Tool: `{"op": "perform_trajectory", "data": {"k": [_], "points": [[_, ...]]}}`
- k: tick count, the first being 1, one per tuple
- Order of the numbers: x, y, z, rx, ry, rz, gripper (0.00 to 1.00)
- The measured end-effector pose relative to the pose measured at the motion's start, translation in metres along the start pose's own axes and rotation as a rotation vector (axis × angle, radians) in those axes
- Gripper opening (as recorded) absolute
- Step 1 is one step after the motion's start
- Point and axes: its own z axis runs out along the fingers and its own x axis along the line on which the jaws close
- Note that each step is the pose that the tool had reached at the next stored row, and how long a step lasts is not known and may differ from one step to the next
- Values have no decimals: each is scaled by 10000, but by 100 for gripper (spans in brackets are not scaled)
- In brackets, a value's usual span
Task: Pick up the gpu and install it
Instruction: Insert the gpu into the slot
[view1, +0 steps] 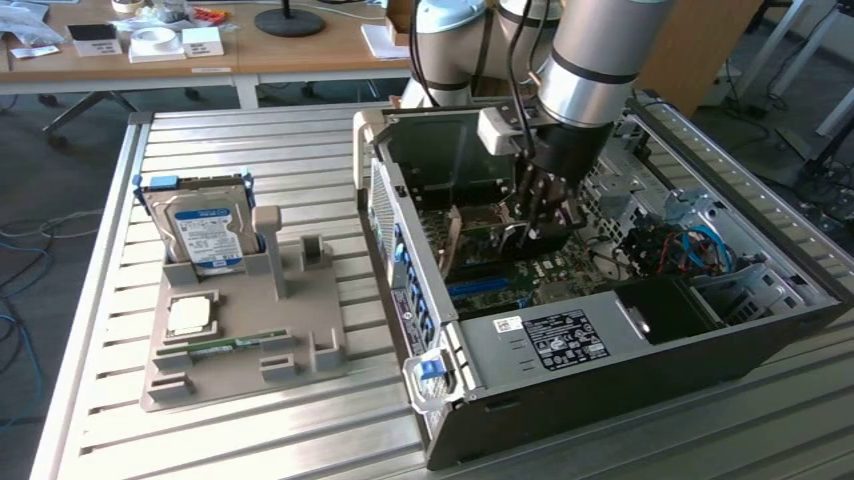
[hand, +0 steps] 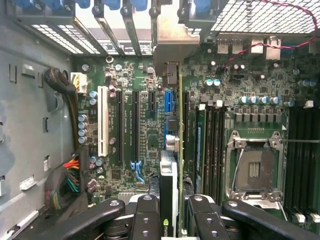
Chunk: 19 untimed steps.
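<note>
My gripper (view1: 541, 225) reaches down into the open computer case (view1: 601, 340), over the motherboard. In the wrist view the gripper (hand: 175, 216) is shut on the gpu (hand: 169, 190), a thin card seen edge-on with a dark face, held between the two black fingers (hand: 147, 215). The card runs along the expansion slots beside the blue slot (hand: 168, 105), and its metal bracket (hand: 172, 47) lies at the rear slot openings. I cannot tell whether its edge sits in a slot.
On the table at the exterior view's left, a grey holder (view1: 254, 350) carries the silver hard drive (view1: 203, 230), a processor (view1: 191, 315) and a green memory stick (view1: 220, 347). Inside the case are a cable bundle (hand: 65, 90), the processor socket (hand: 255, 170) and memory slots (hand: 212, 145).
</note>
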Motion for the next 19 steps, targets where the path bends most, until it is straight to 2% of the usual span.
{"op": "perform_trajectory", "data": {"k": [8,19], "points": [[2,39,116,1,-2,-39,27],[21,106,137,1,-2,-48,27]]}}
